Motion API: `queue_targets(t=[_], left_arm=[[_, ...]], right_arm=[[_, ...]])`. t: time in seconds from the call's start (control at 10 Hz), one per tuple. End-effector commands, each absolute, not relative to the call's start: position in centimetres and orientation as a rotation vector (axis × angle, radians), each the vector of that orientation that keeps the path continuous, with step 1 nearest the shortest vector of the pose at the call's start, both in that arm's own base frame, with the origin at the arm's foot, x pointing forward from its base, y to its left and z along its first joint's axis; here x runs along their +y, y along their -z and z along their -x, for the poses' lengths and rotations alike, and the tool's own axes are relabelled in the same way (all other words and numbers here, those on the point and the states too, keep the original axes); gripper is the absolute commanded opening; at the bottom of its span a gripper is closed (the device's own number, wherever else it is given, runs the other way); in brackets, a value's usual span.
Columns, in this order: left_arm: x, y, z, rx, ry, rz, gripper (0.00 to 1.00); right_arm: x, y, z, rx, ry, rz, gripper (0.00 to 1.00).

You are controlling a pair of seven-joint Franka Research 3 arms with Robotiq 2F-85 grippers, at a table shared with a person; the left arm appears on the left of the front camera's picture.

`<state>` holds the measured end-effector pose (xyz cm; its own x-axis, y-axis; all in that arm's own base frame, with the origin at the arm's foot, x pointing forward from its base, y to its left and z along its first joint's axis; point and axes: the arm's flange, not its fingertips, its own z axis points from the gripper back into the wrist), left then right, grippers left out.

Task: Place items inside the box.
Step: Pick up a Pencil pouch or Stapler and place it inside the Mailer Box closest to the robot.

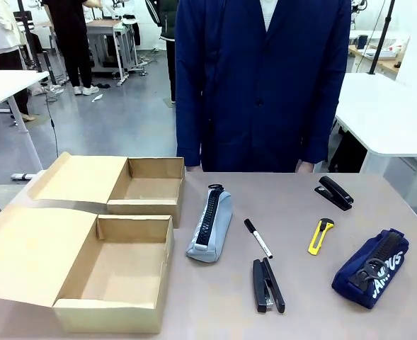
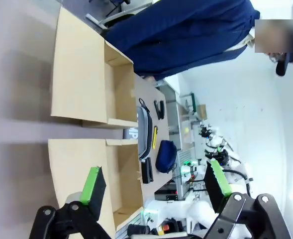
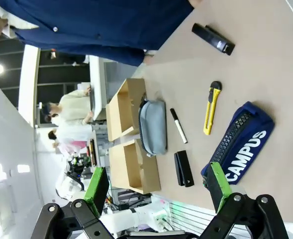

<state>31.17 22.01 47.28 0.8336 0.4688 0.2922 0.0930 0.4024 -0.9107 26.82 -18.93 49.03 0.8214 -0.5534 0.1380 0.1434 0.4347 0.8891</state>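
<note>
The left gripper [image 2: 155, 181] is hanging in the air with its jaws standing wide apart and gripping nothing. Its green pads [image 2: 93, 183] are framing a view over the 2 cardboard boxes. The right gripper [image 3: 157, 184] is likewise holding its jaws spread wide and empty, and it is looking down over the items on the right part of the table [image 1: 300, 312].

The 2 boxes are sitting on the robot's left, each with its lid folded open to the left. The near box [image 1: 162, 283] is resting by the robot's edge, and the far box [image 1: 144, 207] is sitting just behind it. All 6 items are lying outside the boxes.

The light grey zip pouch [image 1: 212, 225] is lying just right of the boxes, zipper up, with its length running toward the person [image 1: 261, 85]. The black-capped white marker [image 1: 258, 239] is lying at a slant just right of the pouch, cap end farther from the robot. The near stapler [image 1: 267, 285] is lying in front of the marker, close to the robot's edge.

The yellow utility knife [image 1: 321, 236] is lying right of the marker, and the far stapler [image 1: 333, 193] is sitting beyond it, toward the far edge. The navy "CAMPUS" zip pouch [image 1: 371, 268] is lying at the far right, zipper up.

The person, wearing a dark blue coat, is standing at the far edge with arms hanging down.
</note>
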Motion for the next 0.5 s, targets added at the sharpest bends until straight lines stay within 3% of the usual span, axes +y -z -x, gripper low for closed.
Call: queue_targets(t=[0.0,0.3,0.4], left_arm=[[22.6,-47.3,-30.7,-0.579,-0.214,1.129,1.0],[22.6,-47.3,-30.7,-0.579,-0.214,1.129,1.0],[22.6,-47.3,-30.7,-0.579,-0.214,1.129,1.0]], right_arm=[[-19.0,-49.5,-26.4,-0.469,0.447,-1.058,1.0],[-17.0,-50.0,-26.8,-0.454,0.383,-1.021,1.0],[-14.1,-50.8,-27.3,-0.432,0.358,-0.905,1.0]])
